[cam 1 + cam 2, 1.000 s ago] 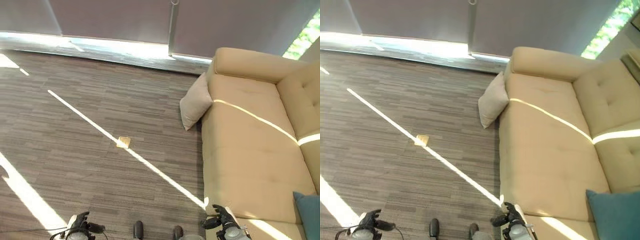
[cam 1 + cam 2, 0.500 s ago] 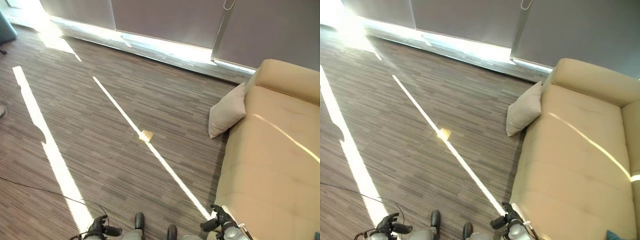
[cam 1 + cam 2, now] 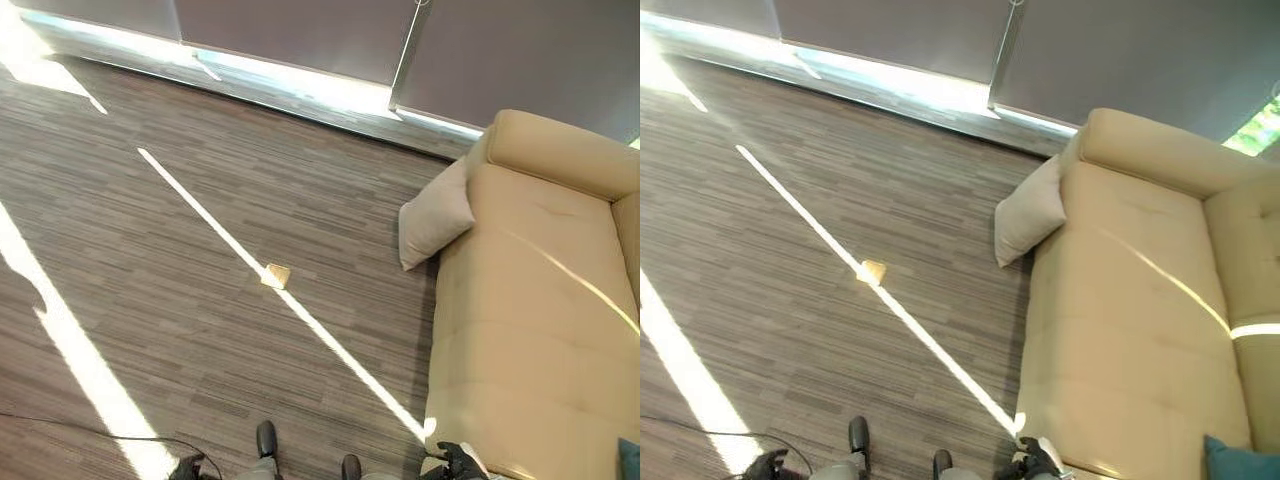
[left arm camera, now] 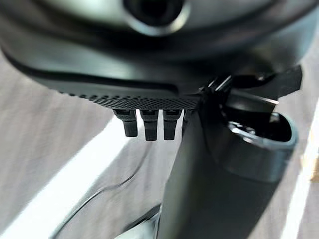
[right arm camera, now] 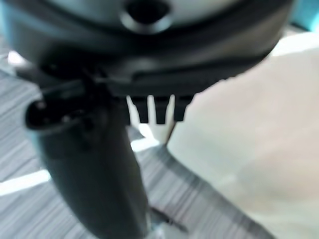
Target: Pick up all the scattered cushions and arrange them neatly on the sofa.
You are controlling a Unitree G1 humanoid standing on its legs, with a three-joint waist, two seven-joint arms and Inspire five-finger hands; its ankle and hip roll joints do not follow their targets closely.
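A beige cushion (image 3: 432, 215) stands on the floor, leaning against the front of the tan sofa (image 3: 530, 330) near its far armrest. A teal cushion (image 3: 1240, 462) lies on the sofa seat at its near end. My left hand (image 3: 188, 466) hangs low over the floor, far from both cushions. In the left wrist view its fingers (image 4: 149, 124) are straight and hold nothing. My right hand (image 3: 460, 462) hangs beside the sofa's near front corner. Its fingers (image 5: 155, 110) are straight too and hold nothing.
A small tan floor plate (image 3: 275, 275) lies on the striped wood-look floor, on a bright sun streak. Grey roller blinds (image 3: 300, 30) cover the windows along the far wall. Open floor stretches left of the sofa.
The camera has swung back to the right, so more of the sofa shows and both hands sit lower in the picture. The cushions have not moved.
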